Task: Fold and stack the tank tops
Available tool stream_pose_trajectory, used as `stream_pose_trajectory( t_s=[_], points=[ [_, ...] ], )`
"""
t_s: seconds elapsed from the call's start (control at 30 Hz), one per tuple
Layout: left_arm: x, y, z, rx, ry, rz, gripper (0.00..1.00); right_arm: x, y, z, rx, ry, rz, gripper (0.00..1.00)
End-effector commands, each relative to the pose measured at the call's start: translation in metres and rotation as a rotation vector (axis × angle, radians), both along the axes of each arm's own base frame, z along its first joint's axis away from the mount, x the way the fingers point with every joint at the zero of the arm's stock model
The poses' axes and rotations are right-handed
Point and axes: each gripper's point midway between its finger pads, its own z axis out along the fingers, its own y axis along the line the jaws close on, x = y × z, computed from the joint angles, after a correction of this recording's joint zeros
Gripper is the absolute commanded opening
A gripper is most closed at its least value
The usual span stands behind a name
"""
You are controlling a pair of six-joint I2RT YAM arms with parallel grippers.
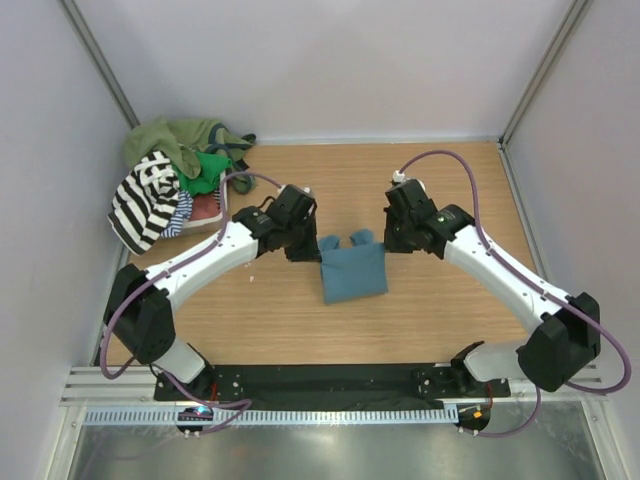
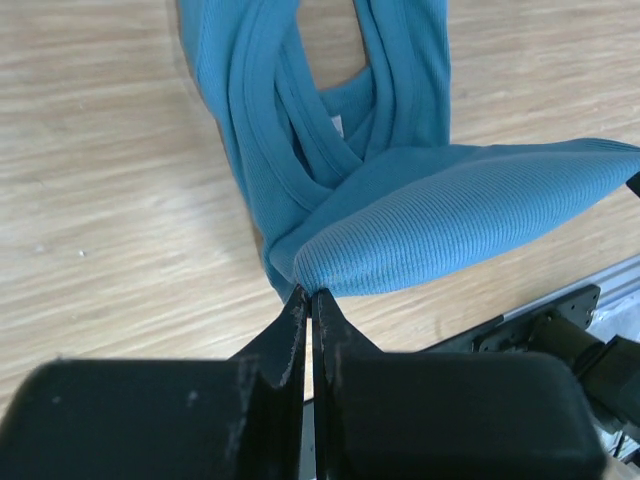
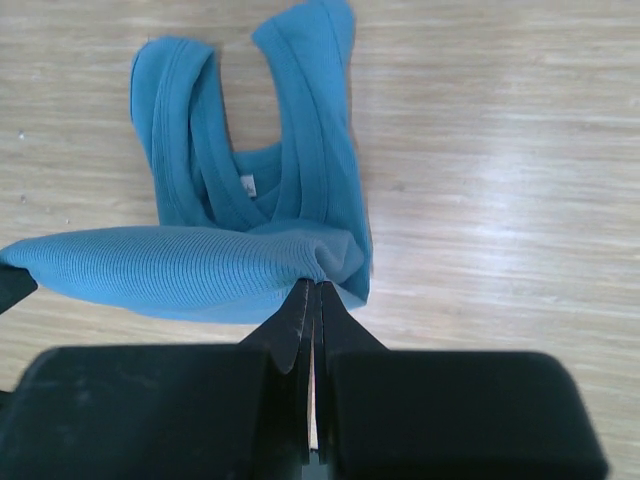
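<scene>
The teal-blue tank top point(image 1: 352, 268) lies mid-table, partly folded, its straps pointing to the far side. My left gripper point(image 1: 312, 245) is shut on its left corner; the left wrist view shows the jaws point(image 2: 310, 295) pinching the cloth fold point(image 2: 440, 220). My right gripper point(image 1: 392, 240) is shut on the right corner; the right wrist view shows the tips point(image 3: 314, 287) pinching the lifted fold point(image 3: 180, 265) above the straps point(image 3: 300, 130). The black-and-white striped tank top point(image 1: 147, 198) lies in the heap at far left.
The heap at the far left corner holds olive point(image 1: 165, 137), green point(image 1: 208, 168) and thin navy-striped point(image 1: 182, 212) tops. White walls close in the table. The black base rail point(image 1: 330, 383) runs along the near edge.
</scene>
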Motion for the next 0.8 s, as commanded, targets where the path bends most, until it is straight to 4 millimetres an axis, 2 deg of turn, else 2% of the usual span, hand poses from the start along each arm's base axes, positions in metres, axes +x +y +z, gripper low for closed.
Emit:
stream_pose_trajectory(
  t_s=[0.0, 0.17, 0.2, 0.23, 0.27, 0.33, 0.37, 0.4, 0.57, 0.6, 0.67, 0.7, 0.73, 0.77],
  points=[
    [0.019, -0.002, 0.013, -0.022, -0.030, -0.021, 0.00, 0.036, 0.007, 0.027, 0.035, -0.101, 0.016, 0.01],
    [0.041, 0.000, 0.009, -0.023, -0.019, -0.010, 0.00, 0.063, 0.012, 0.018, 0.023, -0.081, 0.016, 0.01],
    [0.044, 0.000, 0.002, -0.013, -0.004, -0.007, 0.00, 0.069, 0.013, 0.020, 0.026, -0.090, 0.014, 0.01],
    [0.051, 0.003, 0.004, -0.017, -0.007, 0.006, 0.00, 0.073, 0.014, 0.018, 0.026, -0.086, 0.015, 0.01],
    [0.054, 0.002, 0.002, -0.017, -0.003, 0.002, 0.00, 0.080, 0.015, 0.011, 0.025, -0.073, 0.010, 0.01],
    [0.066, 0.004, -0.005, -0.012, 0.009, 0.017, 0.00, 0.092, 0.018, 0.012, 0.037, -0.082, 0.009, 0.01],
    [0.070, 0.005, -0.007, -0.010, 0.013, 0.017, 0.00, 0.097, 0.019, 0.002, 0.032, -0.061, 0.004, 0.01],
    [0.074, 0.005, -0.010, -0.010, 0.018, 0.019, 0.00, 0.105, 0.020, 0.005, 0.040, -0.070, -0.002, 0.01],
    [0.103, 0.007, -0.026, -0.011, 0.050, 0.040, 0.00, 0.134, 0.023, -0.007, 0.042, -0.061, -0.017, 0.01],
    [0.107, 0.007, -0.028, -0.013, 0.054, 0.040, 0.00, 0.141, 0.022, -0.018, 0.037, -0.040, -0.023, 0.01],
    [0.121, 0.006, -0.036, -0.018, 0.065, 0.051, 0.00, 0.155, 0.021, -0.018, 0.048, -0.050, -0.036, 0.01],
    [0.131, 0.005, -0.034, -0.031, 0.058, 0.058, 0.00, 0.162, 0.020, -0.033, 0.035, -0.022, -0.043, 0.01],
    [0.135, 0.002, -0.049, -0.033, 0.091, 0.053, 0.00, 0.169, 0.015, -0.036, 0.035, -0.021, -0.059, 0.01],
    [0.140, 0.001, -0.052, -0.037, 0.095, 0.054, 0.00, 0.177, 0.015, -0.037, 0.037, -0.025, -0.067, 0.01]
  ],
)
